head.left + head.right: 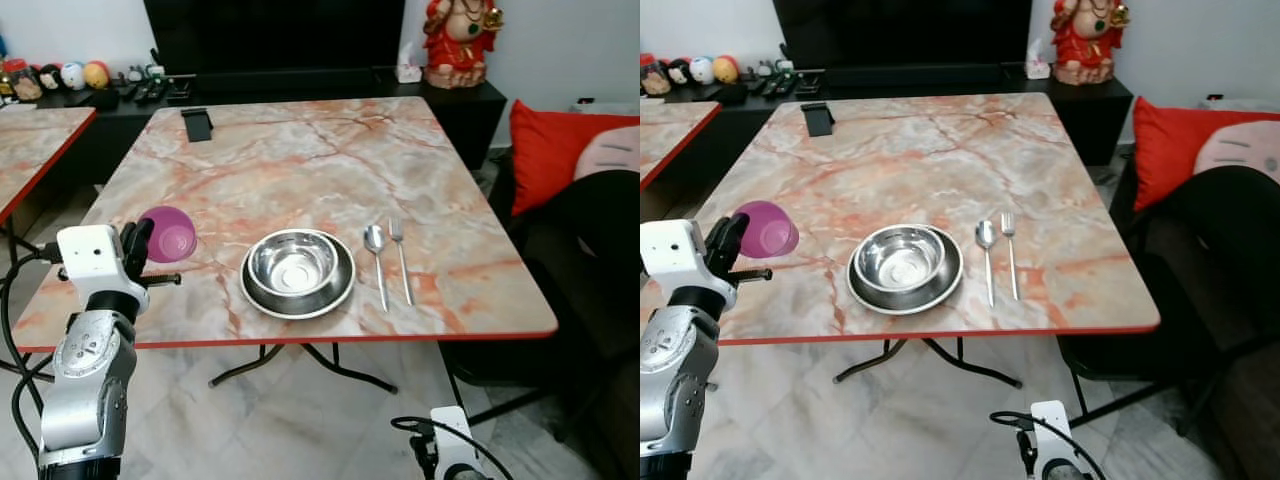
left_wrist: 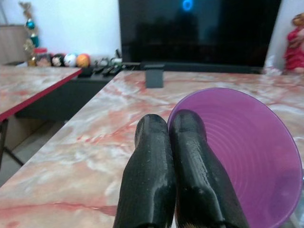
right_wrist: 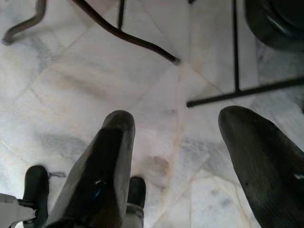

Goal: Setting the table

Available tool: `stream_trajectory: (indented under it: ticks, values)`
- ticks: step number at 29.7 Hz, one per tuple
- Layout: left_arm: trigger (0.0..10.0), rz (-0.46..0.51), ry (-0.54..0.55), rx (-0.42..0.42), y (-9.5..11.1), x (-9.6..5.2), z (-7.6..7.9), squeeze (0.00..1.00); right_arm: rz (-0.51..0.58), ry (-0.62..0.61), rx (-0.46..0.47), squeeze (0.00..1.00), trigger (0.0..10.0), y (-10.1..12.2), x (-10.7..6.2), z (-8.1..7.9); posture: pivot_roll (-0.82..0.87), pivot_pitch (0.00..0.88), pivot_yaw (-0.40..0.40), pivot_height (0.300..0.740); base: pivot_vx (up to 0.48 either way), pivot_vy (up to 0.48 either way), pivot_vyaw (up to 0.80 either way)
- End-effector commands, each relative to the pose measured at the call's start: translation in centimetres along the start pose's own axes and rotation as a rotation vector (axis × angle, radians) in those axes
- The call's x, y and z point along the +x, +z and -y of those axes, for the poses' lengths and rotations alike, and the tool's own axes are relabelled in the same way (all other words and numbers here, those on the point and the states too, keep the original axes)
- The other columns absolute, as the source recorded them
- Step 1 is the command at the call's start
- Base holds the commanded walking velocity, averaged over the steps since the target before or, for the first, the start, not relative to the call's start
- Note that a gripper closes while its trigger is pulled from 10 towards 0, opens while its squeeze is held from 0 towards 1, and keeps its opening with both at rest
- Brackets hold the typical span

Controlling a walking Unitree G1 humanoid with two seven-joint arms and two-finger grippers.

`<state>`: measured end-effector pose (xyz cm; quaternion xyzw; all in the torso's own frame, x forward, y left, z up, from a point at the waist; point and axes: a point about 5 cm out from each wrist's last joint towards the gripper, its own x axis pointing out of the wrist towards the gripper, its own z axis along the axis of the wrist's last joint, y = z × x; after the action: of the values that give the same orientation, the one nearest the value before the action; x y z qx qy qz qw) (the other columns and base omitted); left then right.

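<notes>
Nearest the head camera, the silver left arm rises at the near left corner of the square bench (image 1: 300, 150), whose pink-and-grey marble-patterned top is edged in red. Left claw (image 2: 178, 142): its two black fingers are pressed together, pinching the rim of a translucent purple plastic cup (image 1: 168, 233), which is tipped on its side above the bench's left edge with its opening turned back toward the claw. A round stainless-steel bowl (image 1: 297, 264) sits inside a round stainless-steel plate (image 1: 252, 297) near the front edge of the bench, right of the cup and apart from it. Just right of the plate lie a steel spoon (image 1: 377, 261) and a steel fork (image 1: 400, 258), parallel, side by side, heads pointing away from the robot. A small black stand (image 1: 196, 124) rests at the far left corner. Right claw (image 3: 183, 142): hangs low over the grey-veined marble floor (image 3: 95, 80) with its fingers spread apart, the bench's dark metal legs (image 3: 128, 35) ahead of it. Behind the bench, a low black cabinet (image 1: 470, 110) carries a dark television screen (image 1: 270, 35), a red seated figurine (image 1: 458, 40) and a row of small round toys (image 1: 60, 76). A second marble-patterned bench (image 1: 30, 145) stands to the left; a red cushion (image 1: 550, 145) lies on dark seating to the right.
</notes>
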<state>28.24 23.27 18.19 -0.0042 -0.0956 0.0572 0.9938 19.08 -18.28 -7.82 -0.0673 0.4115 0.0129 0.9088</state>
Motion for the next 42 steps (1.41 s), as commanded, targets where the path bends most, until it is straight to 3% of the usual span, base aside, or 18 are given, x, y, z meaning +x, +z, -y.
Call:
stream_trajectory:
  ticks: [1, 13, 19, 21, 29, 31, 33, 38, 42]
  values:
    - [10.0, -0.019, -0.006, -0.020, -0.1, 0.3, -0.2, 0.00, -0.013, 0.008, 0.010, 0.00, 10.0, -0.2, 0.0, -0.3, -0.05, 0.000, 0.038, 0.740, 0.296, 0.000, 0.00]
    - [10.0, -0.038, -0.035, -0.081, 0.1, 0.8, 0.1, 0.00, 0.019, 0.017, 0.005, 0.00, 10.0, 0.7, 0.2, -0.9, -0.05, 0.000, 0.040, 0.740, 0.220, 0.000, 0.00]
    - [10.0, -0.059, -0.031, -0.198, 0.6, 1.6, 0.0, 0.00, 0.019, 0.013, 0.001, 0.00, 10.0, 0.6, 0.2, -0.7, -0.05, 0.000, 0.038, 0.740, 0.000, 0.000, 0.00]
    - [10.0, -0.088, -0.013, -0.308, 0.7, 2.4, -0.3, 0.00, 0.017, 0.011, -0.001, 0.00, 10.0, 0.6, 0.2, -0.7, -0.05, 0.000, 0.038, 0.740, 0.000, 0.000, 0.00]
    - [10.0, -0.239, -0.035, -0.222, 0.2, 4.7, 0.1, 0.00, 0.018, 0.006, 0.003, 0.00, 10.0, 0.7, 0.2, -0.6, -0.05, 0.000, 0.036, 0.740, 0.000, 0.000, 0.00]
    - [10.0, -0.337, -0.006, -0.194, -0.2, 6.0, 0.2, 0.00, 0.019, 0.003, 0.008, 0.00, 10.0, 0.7, 0.2, -0.6, -0.05, 0.000, 0.035, 0.740, 0.000, 0.000, 0.00]
    - [10.0, -0.363, -0.012, -0.182, -0.3, 6.3, 0.3, 0.00, 0.019, 0.002, 0.008, 0.00, 10.0, 0.7, 0.2, -0.6, -0.05, 0.000, 0.035, 0.740, 0.000, 0.000, 0.00]
    - [10.0, -0.432, -0.149, -0.107, -0.5, 7.5, 2.3, 0.00, 0.020, -0.003, 0.012, 0.00, 10.0, 0.8, 0.2, -0.5, -0.06, 0.000, 0.036, 0.740, 0.000, 0.000, 0.00]
    - [10.0, -0.461, -0.167, -0.117, -0.7, 7.9, 3.0, 0.00, 0.024, -0.006, 0.014, 0.00, 10.0, 0.9, 0.2, -0.4, -0.06, 0.000, 0.036, 0.740, 0.000, 0.000, 0.00]
